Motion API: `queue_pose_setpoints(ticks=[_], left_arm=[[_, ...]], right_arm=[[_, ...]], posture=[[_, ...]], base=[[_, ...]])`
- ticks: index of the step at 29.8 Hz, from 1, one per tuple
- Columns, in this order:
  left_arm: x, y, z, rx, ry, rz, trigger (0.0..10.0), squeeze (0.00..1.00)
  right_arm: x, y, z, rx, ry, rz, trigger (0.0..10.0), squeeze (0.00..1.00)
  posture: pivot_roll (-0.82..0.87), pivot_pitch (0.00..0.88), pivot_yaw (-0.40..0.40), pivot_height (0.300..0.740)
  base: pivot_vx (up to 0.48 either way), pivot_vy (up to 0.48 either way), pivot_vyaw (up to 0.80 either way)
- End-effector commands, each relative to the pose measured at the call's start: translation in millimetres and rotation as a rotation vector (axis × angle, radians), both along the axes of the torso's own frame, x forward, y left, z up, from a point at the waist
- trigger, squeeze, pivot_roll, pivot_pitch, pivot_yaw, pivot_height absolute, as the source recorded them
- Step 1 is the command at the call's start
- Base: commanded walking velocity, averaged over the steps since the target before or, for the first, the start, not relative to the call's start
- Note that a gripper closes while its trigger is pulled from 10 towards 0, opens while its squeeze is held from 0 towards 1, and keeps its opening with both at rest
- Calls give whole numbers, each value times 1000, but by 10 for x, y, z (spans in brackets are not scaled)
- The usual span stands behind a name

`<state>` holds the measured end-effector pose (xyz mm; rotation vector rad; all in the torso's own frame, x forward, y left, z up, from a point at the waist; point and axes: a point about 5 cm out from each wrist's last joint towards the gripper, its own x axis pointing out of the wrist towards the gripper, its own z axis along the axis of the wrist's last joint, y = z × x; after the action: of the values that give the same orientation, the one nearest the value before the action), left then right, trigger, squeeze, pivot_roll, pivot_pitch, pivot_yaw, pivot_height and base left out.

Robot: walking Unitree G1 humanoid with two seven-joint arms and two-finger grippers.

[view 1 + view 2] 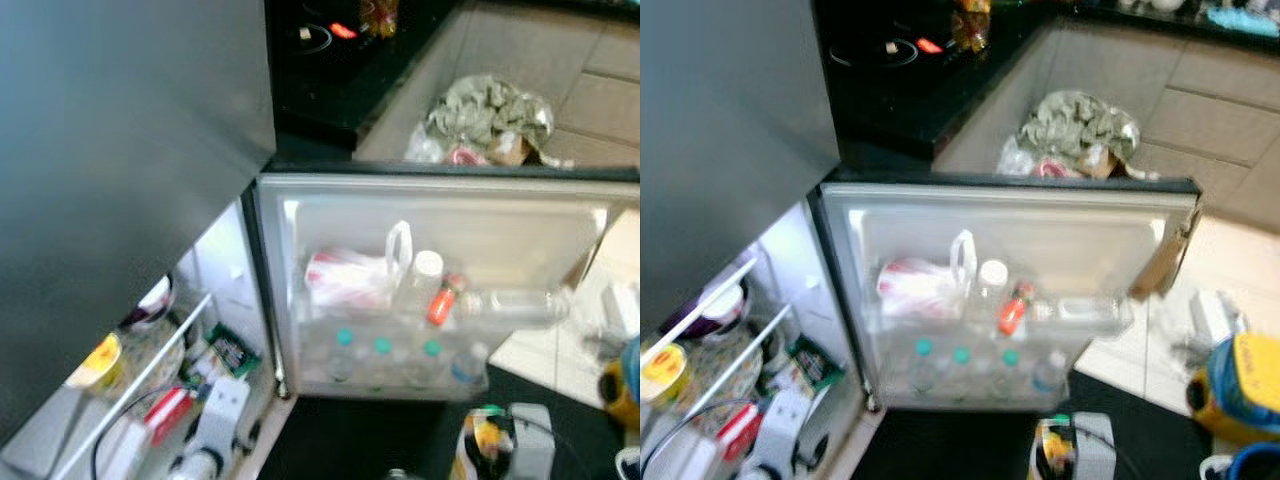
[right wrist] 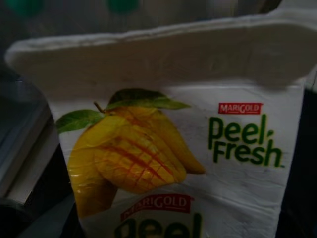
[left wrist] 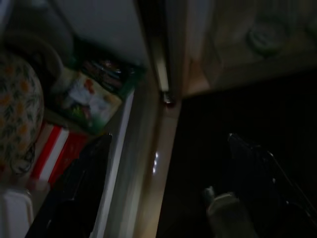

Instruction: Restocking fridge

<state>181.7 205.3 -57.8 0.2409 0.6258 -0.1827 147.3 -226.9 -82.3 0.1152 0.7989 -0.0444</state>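
Up close, right wrist reads mango juice carton [image 2: 168, 148], seemingly held.

Fridge door [image 1: 450, 215] standing open ahead; door shelves holding a bag [image 1: 345, 280] left of a jug [image 1: 418, 280], w/ bottles [image 1: 385, 358] sitting in the rack below. Fridge interior [image 1: 170, 400] lying to the left. Juice carton [image 2: 173, 148] sitting just before the right wrist cam.

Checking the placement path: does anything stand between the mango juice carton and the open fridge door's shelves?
Nothing visible blocks the way: the juice carton sits low before the open fridge door. The lower door shelf already holds a row of bottles, so free room looks tight.
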Motion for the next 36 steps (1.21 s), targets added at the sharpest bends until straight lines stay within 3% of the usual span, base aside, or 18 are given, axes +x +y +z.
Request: queue_pose_setpoints(ticks=[1,6,36], left_arm=[[-86,9,-57,7,39,6,10000,0],[-97,11,-62,7,42,5,10000,0],[-126,15,-79,9,53,4,10000,0]], right_arm=[[-56,11,-23,4,13,-4,10000,0],[-69,10,-30,0,21,1,10000,0],[-68,-6,-24,-1,18,6,10000,0]], posture=[[-24,40,-63,740],[-24,40,-64,740],[-25,33,-66,620]], base=[[0,0,0],[0,0,0],[0,0,0]])
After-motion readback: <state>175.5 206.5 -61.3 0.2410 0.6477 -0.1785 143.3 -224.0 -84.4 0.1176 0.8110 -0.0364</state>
